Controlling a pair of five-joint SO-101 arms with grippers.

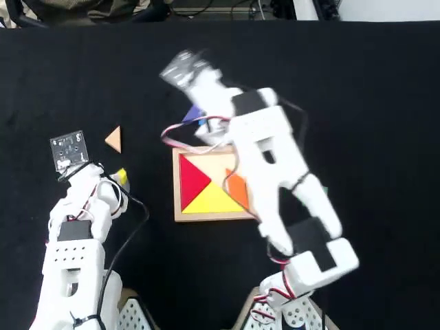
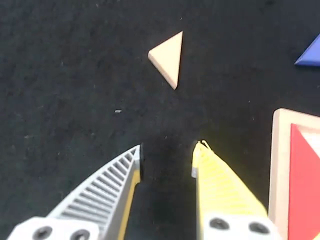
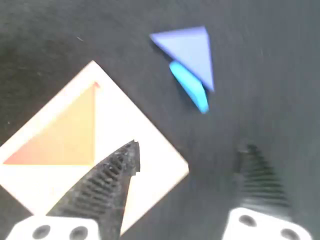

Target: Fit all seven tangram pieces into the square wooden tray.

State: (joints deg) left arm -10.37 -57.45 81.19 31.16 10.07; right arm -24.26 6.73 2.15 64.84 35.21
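Observation:
The square wooden tray lies mid-table and holds a red triangle, a yellow triangle and an orange piece. A tan triangle lies loose to its left, ahead of my left gripper, which is open and empty over bare cloth. Just beyond the tray's far corner lie a blue triangle and a light blue piece. My right gripper hangs open above that corner, short of both pieces. The right arm covers the tray's right side.
Black cloth covers the table. The left arm stands at the front left, its gripper left of the tray. The tray's edge and the blue triangle's tip show in the left wrist view. Cables hang at the right arm's wrist.

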